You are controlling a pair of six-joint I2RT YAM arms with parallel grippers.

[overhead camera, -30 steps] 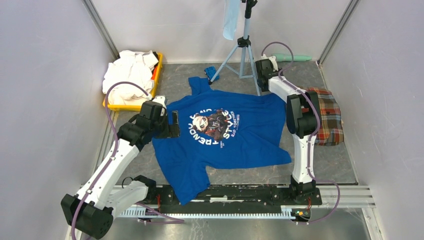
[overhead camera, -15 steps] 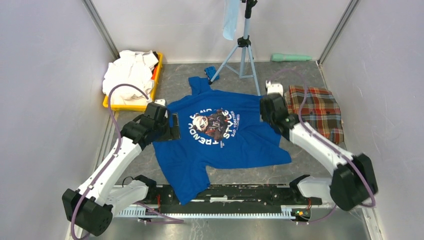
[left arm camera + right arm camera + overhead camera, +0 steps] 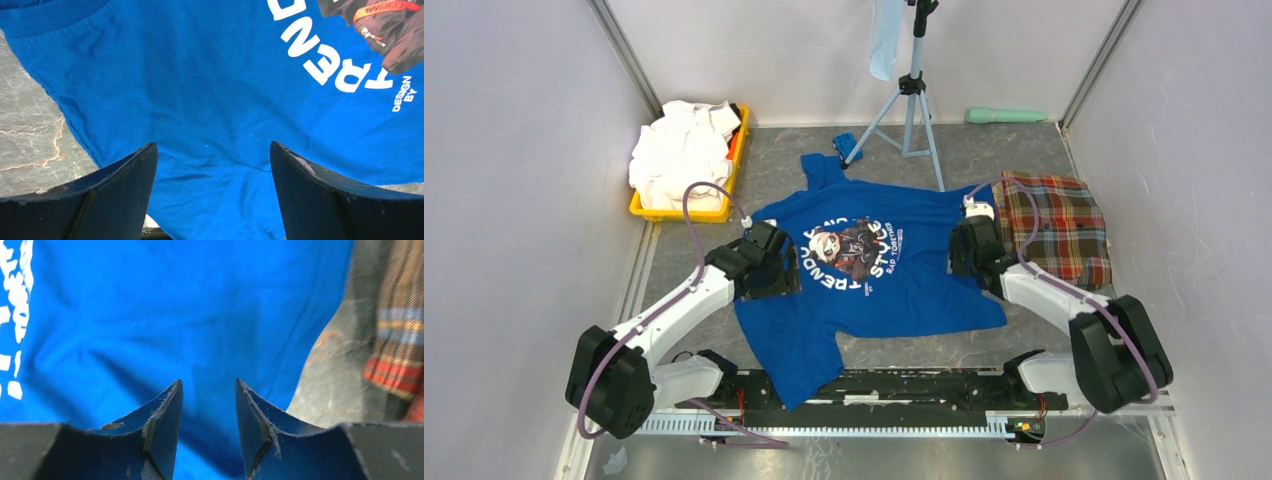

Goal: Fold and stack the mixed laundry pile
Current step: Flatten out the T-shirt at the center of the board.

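Observation:
The royal-blue T-shirt (image 3: 904,290) lies spread flat, its chest graphic (image 3: 854,250) facing up. My left gripper (image 3: 776,272) hovers low over the shirt's left part by the sleeve, jaws wide open and empty; in the left wrist view (image 3: 212,150) blue cloth and white lettering lie under it. My right gripper (image 3: 964,252) is over the shirt's right edge, jaws open with a narrow gap and empty; it also shows in the right wrist view (image 3: 207,385). The white shirts (image 3: 679,150) are heaped at the back left. The folded plaid cloth (image 3: 1064,225) lies at the right, also visible in the right wrist view (image 3: 400,335).
The white shirts sit in a yellow tray (image 3: 674,213). A tripod (image 3: 911,100) stands at the back with a pale-blue cloth (image 3: 886,40) hanging from it. A small bright-blue object (image 3: 844,143) lies by its leg. A green cylinder (image 3: 1009,115) lies at the back wall.
My right arm swung from the back by the tripod down to the shirt's right edge. My left gripper moved right and nearer, further onto the shirt.

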